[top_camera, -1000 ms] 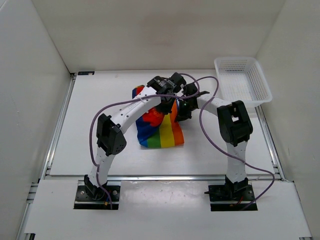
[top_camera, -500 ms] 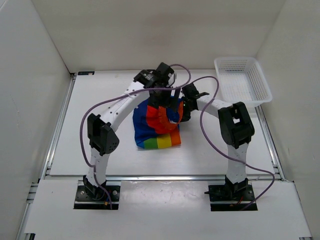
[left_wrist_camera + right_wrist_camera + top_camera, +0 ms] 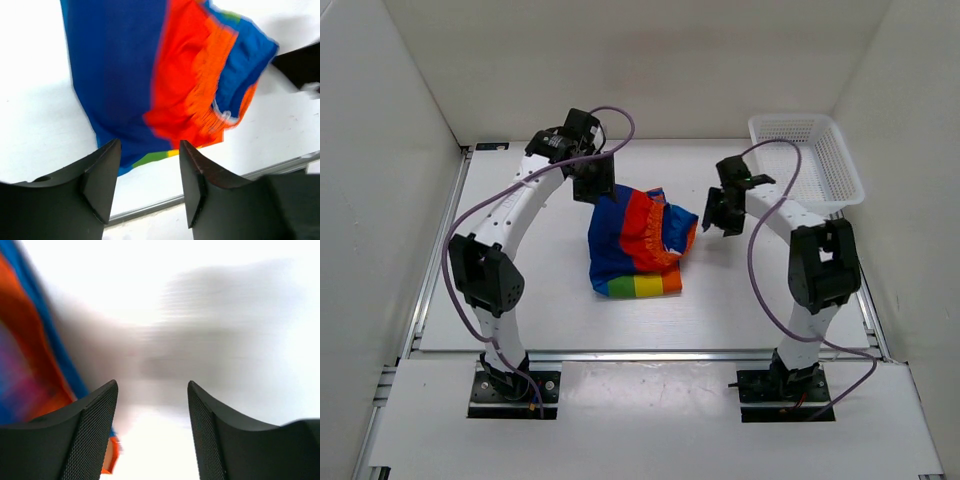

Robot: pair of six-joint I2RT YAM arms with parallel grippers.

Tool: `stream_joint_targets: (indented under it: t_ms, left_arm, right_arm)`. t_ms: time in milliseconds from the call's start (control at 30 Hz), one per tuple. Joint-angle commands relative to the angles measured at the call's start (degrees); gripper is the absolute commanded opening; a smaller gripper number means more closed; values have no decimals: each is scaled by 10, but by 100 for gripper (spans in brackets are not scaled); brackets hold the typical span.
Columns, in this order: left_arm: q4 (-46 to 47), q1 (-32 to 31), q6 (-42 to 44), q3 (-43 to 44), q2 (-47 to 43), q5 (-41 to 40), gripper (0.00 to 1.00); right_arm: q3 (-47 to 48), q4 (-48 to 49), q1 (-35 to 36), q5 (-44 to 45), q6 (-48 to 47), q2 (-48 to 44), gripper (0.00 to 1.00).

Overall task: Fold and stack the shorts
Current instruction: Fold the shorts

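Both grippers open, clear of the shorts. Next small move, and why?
Probably lower the right gripper to the bunched orange waistband edge on the right side of the shorts and pinch it. It and the left gripper are open, empty and apart from the cloth. The fold looks rumpled there rather than flat, so it likely needs another pull.

shorts (image 3: 635, 245) centre | left claw (image 3: 592, 187) behind-left | right claw (image 3: 716, 216) right | basket (image 3: 800, 119) far-right

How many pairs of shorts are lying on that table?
1. The rainbow-striped shorts lie rumpled near the middle of the table; a second pair tucked inside the folds cannot be ruled out.
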Motion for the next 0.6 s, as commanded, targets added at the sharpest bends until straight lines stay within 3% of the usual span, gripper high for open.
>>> stream_joint_targets:
  t_ms: [0, 133, 267, 400, 500, 567]
  left_arm:
    - [15, 7, 0, -33, -38, 10, 60]
    - [44, 7, 0, -104, -38, 21, 46]
    - [82, 7, 0, -162, -32, 32, 46]
    - [100, 7, 0, -183, 7, 40, 46]
    - [109, 13, 0, -195, 21, 40, 46]
    - [114, 13, 0, -200, 21, 45, 46]
  right_arm:
    - [-1, -31, -28, 58, -16, -67, 61]
    - [17, -31, -28, 58, -16, -104, 51]
    - [33, -16, -5, -29, -30, -103, 49]
    - [93, -16, 47, -130, -46, -36, 57]
    - [133, -5, 80, -130, -46, 22, 67]
    - [159, 5, 86, -149, -46, 65, 69]
